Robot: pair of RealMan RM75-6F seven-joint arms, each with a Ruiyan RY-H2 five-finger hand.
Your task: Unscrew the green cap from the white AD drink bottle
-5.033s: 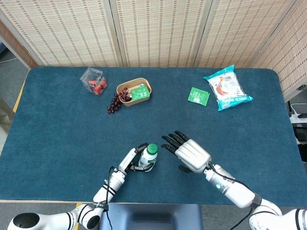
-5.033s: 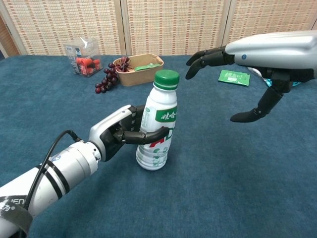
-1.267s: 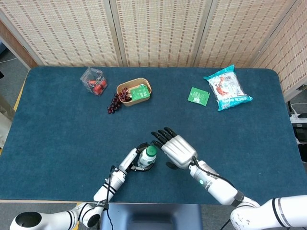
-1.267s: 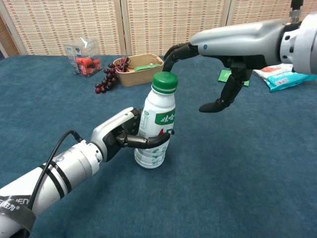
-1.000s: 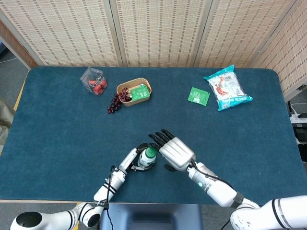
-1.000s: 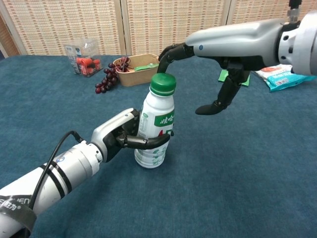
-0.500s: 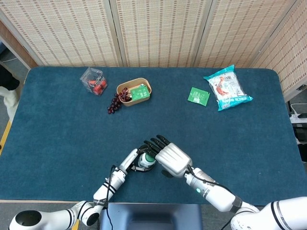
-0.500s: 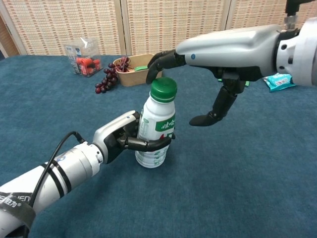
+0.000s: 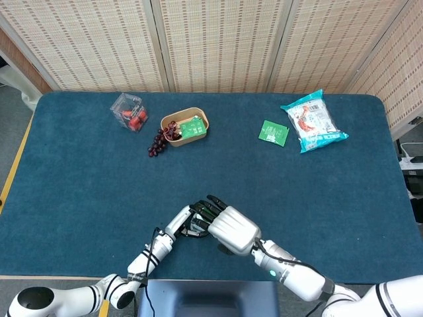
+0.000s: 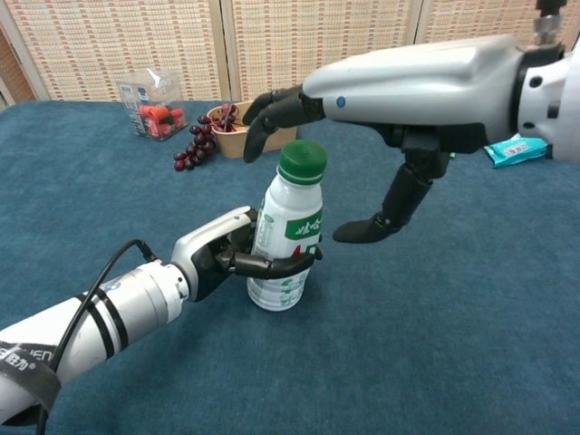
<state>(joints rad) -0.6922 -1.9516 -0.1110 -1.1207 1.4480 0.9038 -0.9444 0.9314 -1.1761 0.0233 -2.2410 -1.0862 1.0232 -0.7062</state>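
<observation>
Bottle time: the white AD drink bottle stands upright on the blue surface, near my edge of it. My left hand holds it low down, with dark fingers wrapped around its belly. The green cap is on top and not yet off.

My right hand hangs over the cap. Its fingers are spread and reach past the cap, and the thumb hangs down on the other side. Nothing touches the cap, I think. From the head view my right hand hides the cap, so I cannot tell from there.

To do this well, I should bring my right hand down until the cap sits between the thumb and the fingers. Then I should squeeze the sides of the cap, not the top. My left hand must hold tight so the bottle does not spin or tip. Then I can turn the cap slowly. If I squeeze too softly, my fingers may slip on it.
</observation>
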